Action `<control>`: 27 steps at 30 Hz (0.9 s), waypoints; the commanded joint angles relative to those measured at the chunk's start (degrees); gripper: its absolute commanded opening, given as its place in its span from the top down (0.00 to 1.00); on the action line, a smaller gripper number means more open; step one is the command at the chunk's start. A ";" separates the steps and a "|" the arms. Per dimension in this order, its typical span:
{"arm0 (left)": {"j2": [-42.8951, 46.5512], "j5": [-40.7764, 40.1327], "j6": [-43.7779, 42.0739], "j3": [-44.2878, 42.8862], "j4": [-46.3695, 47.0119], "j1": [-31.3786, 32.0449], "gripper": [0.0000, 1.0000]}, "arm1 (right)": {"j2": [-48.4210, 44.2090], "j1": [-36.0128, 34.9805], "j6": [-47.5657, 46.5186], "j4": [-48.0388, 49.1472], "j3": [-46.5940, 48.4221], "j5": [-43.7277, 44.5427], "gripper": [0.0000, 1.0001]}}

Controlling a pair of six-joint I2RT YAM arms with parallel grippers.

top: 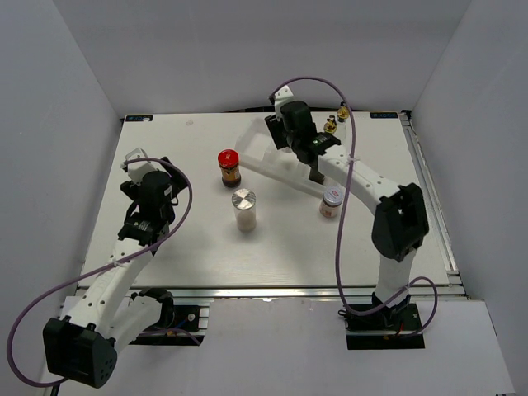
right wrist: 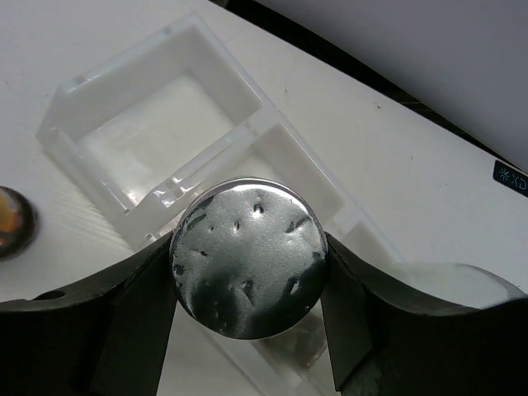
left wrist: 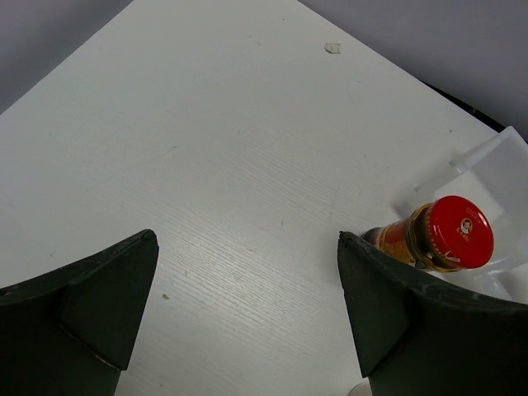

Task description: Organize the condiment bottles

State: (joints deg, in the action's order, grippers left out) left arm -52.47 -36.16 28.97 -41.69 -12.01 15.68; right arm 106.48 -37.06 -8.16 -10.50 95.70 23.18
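right jaws: pinching a silver-capped shaker [right wrist: 247,268] by its sides, one finger [right wrist: 132,313] pressed to each flank, the cap face-on to the wrist camera. white tray [right wrist: 124,124] lies under and just ahead of these jaws, its open compartments showing past the cap (whether the shaker's base touches the tray i cannot tell). left jaws: spread wide, nothing between them, only bare tabletop [left wrist: 206,165] in the gap. red-lidded jar [left wrist: 437,239] stands just past the tip of the right-hand finger [left wrist: 396,313], outside the gap, close beside the tray's near wall. second silver-capped shaker [top: 244,208] stands upright on the tabletop between the two arms, apart from both sets of jaws. lilac-lidded jar [top: 332,200] sits behind the right jaws, beside that arm's forearm. two glass bottles with gold spouts [top: 330,126] stand off to the outer side of the right jaws near the tabletop's far edge, partly hidden by the arm.
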 commanded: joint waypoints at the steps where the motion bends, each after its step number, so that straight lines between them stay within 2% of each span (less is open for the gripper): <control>1: 0.61 -1.54 0.03 0.38 0.41 -0.39 0.02 | 3.45 1.37 -1.77 4.87 6.77 0.99 0.87; 9: -1.41 -1.19 0.03 0.30 1.11 -0.48 0.02 | 11.55 4.71 0.07 8.13 10.98 1.08 0.82; 11: -2.11 -1.19 0.03 -0.05 0.85 -0.48 0.02 | 14.28 5.33 0.95 6.55 12.84 0.47 0.77; 14: -2.55 -1.45 0.03 -0.06 0.85 -0.48 0.02 | 16.92 6.12 1.40 6.37 15.04 0.46 0.65; 15: -2.64 -1.37 -0.05 -0.06 0.94 -0.48 0.02 | 17.36 6.21 1.48 6.81 15.13 0.64 0.57; 17: -2.90 -1.37 -0.05 -0.06 1.02 -0.48 0.02 | 18.85 6.30 1.40 7.34 16.00 1.60 0.49; 18: -2.99 -1.28 -0.14 -0.06 1.02 -0.48 0.02 | 19.29 6.38 1.40 7.34 16.53 2.04 0.40; 20: -2.99 -1.45 -0.06 -0.14 0.85 -0.48 0.02 | 20.61 6.56 1.83 7.08 18.20 2.48 0.34; 23: -2.90 -1.54 -0.23 -0.23 0.58 -0.56 0.02 | 21.32 6.65 2.10 6.72 19.08 2.75 0.13; 24: -2.64 -1.63 -0.23 -0.14 0.58 -0.48 0.02 | 21.06 6.74 2.19 6.64 19.08 2.66 0.11; 27: -2.38 -1.45 -0.23 -0.06 0.76 -0.57 0.02 | 20.70 6.65 2.28 5.85 19.08 2.49 0.11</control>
State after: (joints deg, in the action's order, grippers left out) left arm -55.81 -37.06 28.95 -41.67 -11.64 15.49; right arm 128.33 -30.70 -6.26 -7.31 112.18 24.36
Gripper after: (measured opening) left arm 0.982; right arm 0.891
